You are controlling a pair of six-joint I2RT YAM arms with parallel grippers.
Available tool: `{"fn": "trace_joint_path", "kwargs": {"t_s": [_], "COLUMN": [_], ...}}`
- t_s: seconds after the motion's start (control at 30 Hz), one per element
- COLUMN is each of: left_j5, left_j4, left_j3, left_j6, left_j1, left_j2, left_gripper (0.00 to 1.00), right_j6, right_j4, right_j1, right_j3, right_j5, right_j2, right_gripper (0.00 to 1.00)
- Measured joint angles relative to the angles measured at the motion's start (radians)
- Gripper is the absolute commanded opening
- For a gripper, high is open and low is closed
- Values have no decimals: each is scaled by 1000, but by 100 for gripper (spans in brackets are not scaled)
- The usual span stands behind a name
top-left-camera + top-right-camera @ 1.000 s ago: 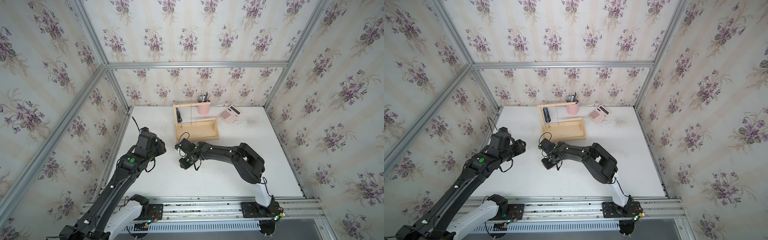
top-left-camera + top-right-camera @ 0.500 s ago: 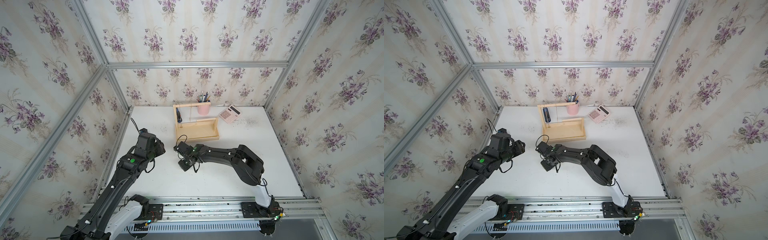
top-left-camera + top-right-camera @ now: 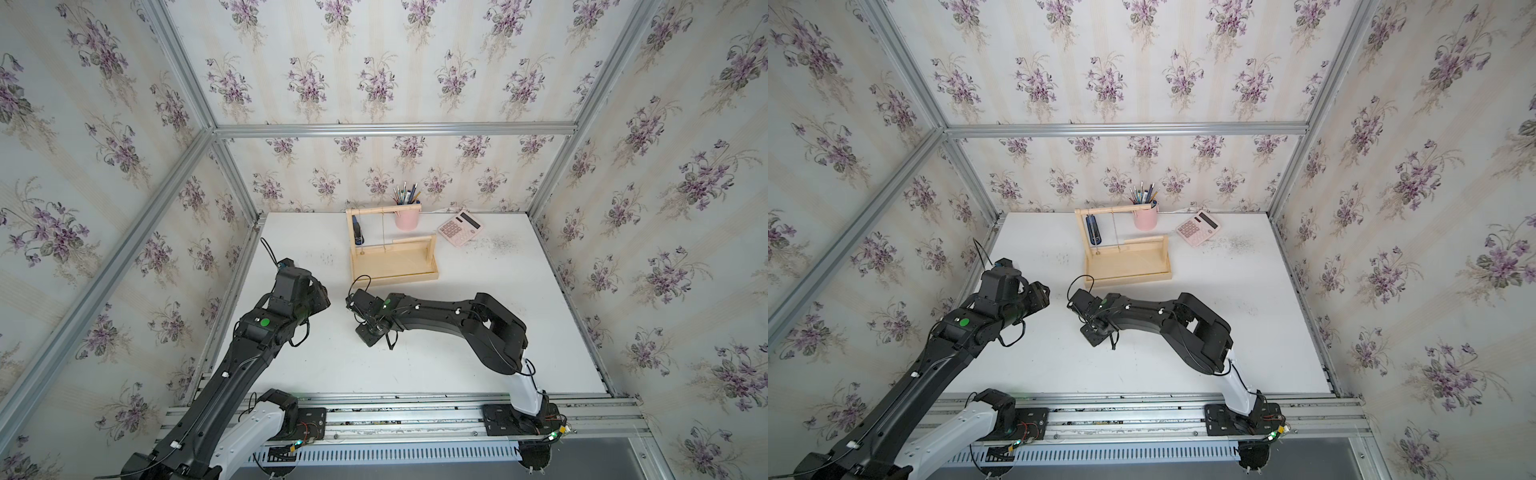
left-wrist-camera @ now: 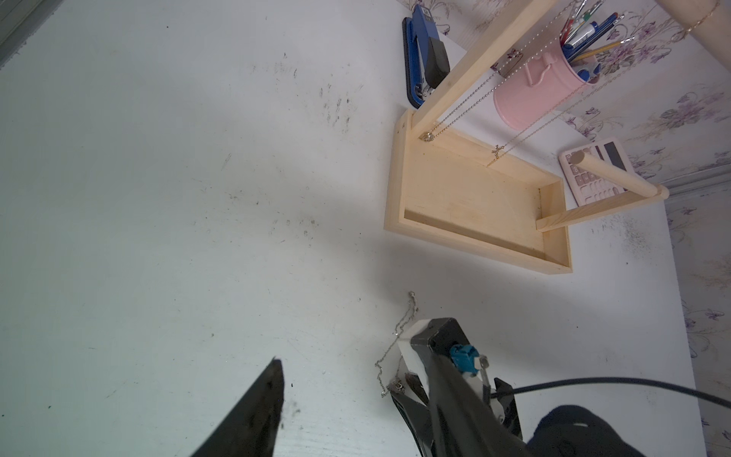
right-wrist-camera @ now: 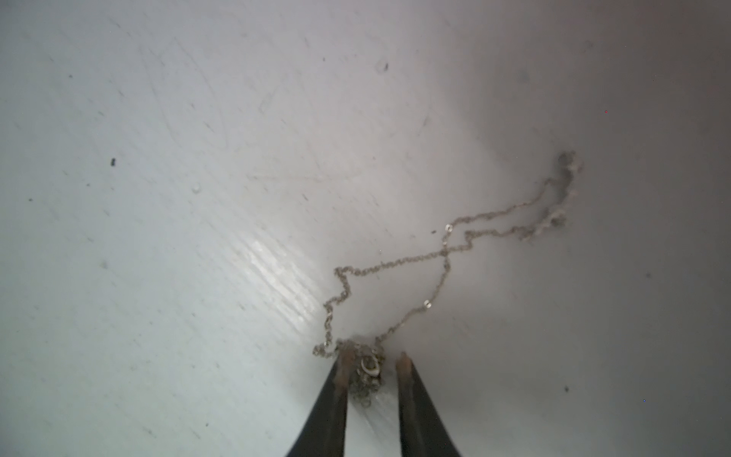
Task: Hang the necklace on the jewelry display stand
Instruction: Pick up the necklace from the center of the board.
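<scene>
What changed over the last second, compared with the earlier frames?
The right gripper edged slightly toward the front edge of the white tabletop; its slightly parted jaws now straddle the bunched end of the thin silver chain necklace lying there. The left gripper and the pale wooden jewelry display stand stayed put.

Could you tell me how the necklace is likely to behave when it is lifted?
Probably floppy: the necklace lies in loose kinks, so it should dangle when raised. Its chain looks very fine, so it may slip from the right gripper, whose tips straddle one small bunch.
</scene>
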Motion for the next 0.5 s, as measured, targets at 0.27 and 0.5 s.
{"fn": "trace_joint_path", "kwargs": {"t_s": [0.27, 0.5], "left_j5": [-9, -15], "left_j4": [0, -1], "left_j3": [-3, -16], "left_j6": [0, -3], "left_j1": [6, 10], "left_j2": [-7, -11], "left_gripper": [61, 61], "right_j6": [16, 16], "right_j4": [-1, -95], "right_j1": [10, 11], "right_j3": [5, 31], "right_j5": [-2, 13], "right_j2": [2, -32], "right_gripper": [2, 1]}}
